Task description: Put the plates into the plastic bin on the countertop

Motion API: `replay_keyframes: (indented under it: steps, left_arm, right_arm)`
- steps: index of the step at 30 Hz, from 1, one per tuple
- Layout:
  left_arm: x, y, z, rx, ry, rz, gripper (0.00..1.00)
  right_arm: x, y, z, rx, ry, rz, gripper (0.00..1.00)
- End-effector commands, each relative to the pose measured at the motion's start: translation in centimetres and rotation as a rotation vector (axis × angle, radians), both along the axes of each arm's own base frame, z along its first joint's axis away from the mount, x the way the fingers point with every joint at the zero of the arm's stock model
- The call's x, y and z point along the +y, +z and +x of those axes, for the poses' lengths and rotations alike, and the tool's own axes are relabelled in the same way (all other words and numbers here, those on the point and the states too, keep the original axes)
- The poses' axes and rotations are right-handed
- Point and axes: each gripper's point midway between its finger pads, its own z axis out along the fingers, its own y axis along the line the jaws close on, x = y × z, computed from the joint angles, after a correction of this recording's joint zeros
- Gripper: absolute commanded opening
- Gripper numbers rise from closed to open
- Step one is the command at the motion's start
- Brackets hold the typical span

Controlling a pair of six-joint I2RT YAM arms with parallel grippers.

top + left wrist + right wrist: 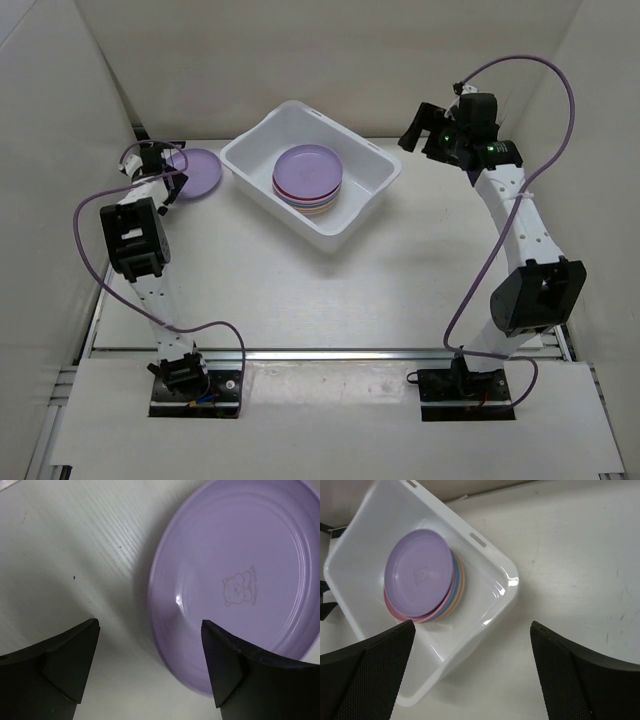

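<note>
A purple plate (197, 172) lies flat on the white countertop (330, 290) at the far left, left of the white plastic bin (262, 138). In the left wrist view the plate (240, 580) shows a small bear print. My left gripper (163, 172) is open just above the plate's near left rim; its right finger (235, 670) overlaps the rim and its left finger (65, 665) is over bare countertop. The bin (490, 615) holds a stack of plates (309, 178) with a purple one (419, 573) on top. My right gripper (420, 128) is open and empty, raised right of the bin.
White walls enclose the workspace on the left, back and right. A metal rail (330, 353) runs along the front edge by the arm bases. Purple cables loop beside both arms.
</note>
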Motion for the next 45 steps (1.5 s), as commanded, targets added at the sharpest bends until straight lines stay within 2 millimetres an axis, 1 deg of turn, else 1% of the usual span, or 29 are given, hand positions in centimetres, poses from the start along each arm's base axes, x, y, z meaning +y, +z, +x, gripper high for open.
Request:
replay_keyframes:
  steps: [1, 5, 7, 8, 9, 10, 12, 13, 16, 17, 18, 19, 20, 21, 22, 25, 27, 29, 30, 31, 32, 34, 35, 37, 38, 40, 41, 42, 45]
  left_arm:
    - [1.4, 1.4, 2.0, -0.073, 0.068, -0.002, 0.91]
    - [0.6, -1.3, 3.0, -0.057, 0.063, -0.068, 0.77]
    - [0.5, -2.6, 2.6, -0.023, 0.082, -0.092, 0.6]
    - [0.6, -2.7, 2.4, -0.02, 0.106, -0.095, 0.52]
    - [0.7, -2.8, 2.0, -0.013, 0.123, -0.095, 0.35]
    - [0.9, -1.9, 1.9, -0.028, 0.134, -0.089, 0.26]
    - [1.6, -1.4, 0.8, -0.021, 0.178, -0.055, 0.11]
    - [2.0, -0.7, 0.4, -0.028, 0.196, -0.039, 0.1]
    - [3.0, 3.0, -1.3, -0.068, 0.255, 0.027, 0.1]
    - [3.3, 6.1, -1.7, -0.122, 0.278, 0.046, 0.1]
    - [3.8, 6.3, -3.1, -0.116, 0.324, 0.077, 0.1]
    - [4.0, 7.6, -3.5, -0.162, 0.36, 0.076, 0.1]
    - [4.1, 10.9, -4.0, -0.238, 0.379, 0.084, 0.1]
    - [4.0, 10.9, -5.0, -0.25, 0.394, 0.086, 0.1]
    - [4.1, 12.7, -4.7, -0.322, 0.4, 0.089, 0.1]
    - [4.3, 17.2, -5.9, -0.433, 0.409, 0.126, 0.1]
    - [3.9, 20.6, -5.8, -0.522, 0.38, 0.139, 0.1]
    - [2.9, 23.1, -4.9, -0.585, 0.291, 0.159, 0.1]
    - [2.2, 24.0, -4.5, -0.601, 0.245, 0.164, 0.1]
    - [0.6, 24.7, -3.4, -0.612, 0.139, 0.156, 0.1]
    - [-0.4, 26.3, -2.4, -0.664, 0.067, 0.162, 0.1]
    - [-2.8, 27.2, -0.2, -0.667, -0.101, 0.19, 0.1]
    - [-6.2, 27.5, 1.1, -0.683, -0.27, 0.148, 0.1]
    - [-9.7, 27.2, 3.5, -0.668, -0.472, 0.101, 0.1]
    - [-13.4, 26.9, 3.9, -0.662, -0.619, 0.049, 0.1]
    - [-16.4, 24.1, 4.8, -0.561, -0.724, 0.044, 0.1]
    - [-19.5, 25.1, 5.2, -0.574, -0.788, 0.067, 0.1]
    - [-20.1, 24.5, 5.4, -0.551, -0.817, 0.104, 0.1]
    - [-25.7, 23.0, 5.6, -0.495, -0.922, 0.149, 0.1]
  right_arm:
    - [-1.7, -0.7, -1.8, 0.04, -0.052, -0.032, 0.99]
    - [-4.2, -0.4, -3.0, 0.032, -0.133, -0.05, 0.99]
    - [-4.8, 0.9, -3.8, 0.0, -0.154, -0.05, 0.99]
    - [-5.9, 1.1, -3.7, -0.011, -0.203, -0.065, 0.99]
    - [-6.1, 1.8, -4.1, -0.031, -0.209, -0.064, 0.99]
    - [-6.3, 2.2, -4.2, -0.045, -0.218, -0.064, 0.99]
    - [-6.7, 3.1, -4.6, -0.069, -0.237, -0.063, 0.99]
    - [-6.7, 3.2, -4.8, -0.074, -0.24, -0.063, 0.99]
    - [-7.1, 3.8, -5.2, -0.097, -0.261, -0.062, 0.99]
    - [-7.2, 4.0, -5.4, -0.103, -0.265, -0.064, 0.99]
    - [-7.2, 4.1, -5.4, -0.109, -0.269, -0.062, 0.99]
    - [-7.3, 4.0, -5.6, -0.11, -0.272, -0.058, 0.99]
    - [-7.3, 4.0, -5.6, -0.112, -0.277, -0.055, 0.99]
    - [-7.3, 4.0, -5.4, -0.117, -0.28, -0.049, 0.99]
    - [-7.3, 3.6, -5.3, -0.109, -0.284, -0.042, 0.99]
    - [-6.9, 3.4, -5.0, -0.104, -0.273, -0.026, 0.99]
    - [-6.8, 3.1, -4.7, -0.1, -0.268, -0.019, 0.99]
    - [-6.5, 2.8, -4.7, -0.094, -0.257, -0.015, 0.99]
    - [-6.6, 2.5, -4.7, -0.087, -0.258, -0.018, 0.99]
    - [-6.7, 2.4, -4.7, -0.086, -0.263, -0.021, 0.99]
    - [-6.8, 2.2, -4.7, -0.082, -0.266, -0.024, 0.99]
    - [-6.9, 1.9, -4.8, -0.074, -0.272, -0.031, 0.99]
    - [-7.0, 1.8, -4.8, -0.073, -0.272, -0.034, 0.99]
    - [-7.0, 1.7, -4.9, -0.072, -0.273, -0.035, 0.99]
    - [-7.1, 1.7, -5.0, -0.07, -0.275, -0.036, 0.99]
    - [-7.2, 1.5, -5.1, -0.066, -0.276, -0.038, 0.99]
    - [-7.2, 1.5, -5.2, -0.065, -0.278, -0.041, 0.99]
    - [-7.3, 1.4, -5.4, -0.064, -0.278, -0.044, 0.99]
    - [-7.7, 1.1, -5.8, -0.054, -0.289, -0.055, 0.99]
